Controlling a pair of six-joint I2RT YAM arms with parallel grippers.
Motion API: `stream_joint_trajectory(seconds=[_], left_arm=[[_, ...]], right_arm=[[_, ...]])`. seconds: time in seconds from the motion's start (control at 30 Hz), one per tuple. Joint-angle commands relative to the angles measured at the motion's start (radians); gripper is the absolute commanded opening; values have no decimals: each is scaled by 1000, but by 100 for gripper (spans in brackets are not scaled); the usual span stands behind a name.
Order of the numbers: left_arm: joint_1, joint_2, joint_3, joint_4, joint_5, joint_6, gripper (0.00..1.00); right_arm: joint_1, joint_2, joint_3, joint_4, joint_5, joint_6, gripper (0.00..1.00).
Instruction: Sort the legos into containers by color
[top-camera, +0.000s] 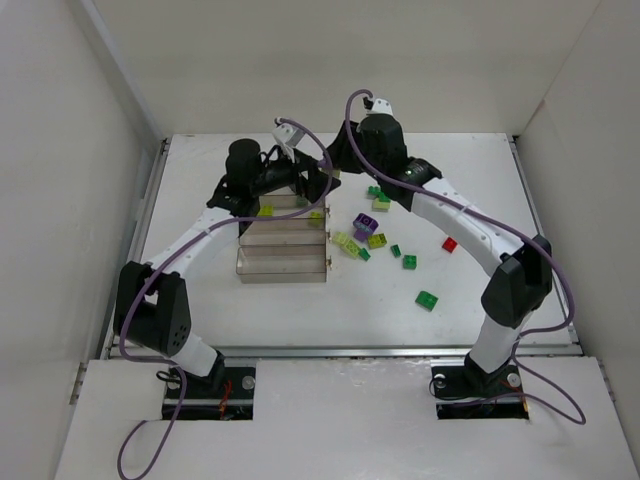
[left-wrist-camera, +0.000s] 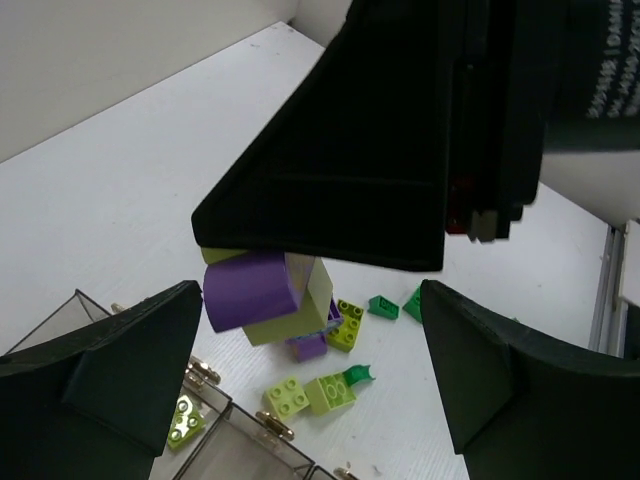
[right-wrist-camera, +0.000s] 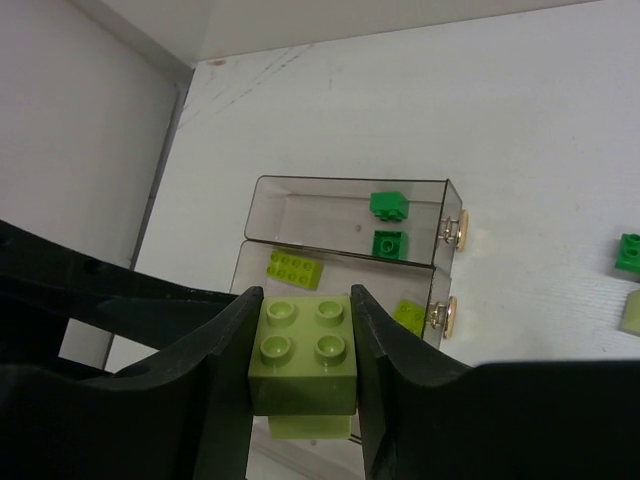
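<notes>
Jaws on the right clamp a four-studded yellow-green brick (right-wrist-camera: 303, 345).

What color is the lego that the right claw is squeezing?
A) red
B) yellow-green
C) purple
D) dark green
B: in the right wrist view, the right gripper is clamped on a yellow-green brick with four studs showing on top.

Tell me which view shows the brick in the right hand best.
Right wrist: the yellow-green brick sits centre frame, studs visible, clamped by the right hand. The top view hides it behind the arms. In the left wrist view I cannot tell it from other bricks.
</notes>
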Motion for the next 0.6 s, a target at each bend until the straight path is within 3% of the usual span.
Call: stream_joint_trajectory(seconds=[0.0, 0.1, 0.23, 0.27, 0.5, 0.57], left_arm=[[-20, -7, 24, 57, -113, -70, 87], [-38, -7, 24, 57, -122, -81, 80], [-38, 3, 33, 57, -144, -81, 60], [-38, 12, 33, 57, -144, -90, 47], [-38, 12, 33, 26, -219, -80, 0], [-38, 3, 33, -4, -245, -54, 0]], right_arm=[[17, -14, 43, 63, 4, 13, 0], [27, -14, 33, 63, 4, 13, 0], [36, -14, 33, 63, -16, 13, 0], [36, -14, 33, 63, -28, 13, 0], [36, -5, 33, 73, -60, 13, 0], [36, 15, 44, 73, -70, 13, 0]])
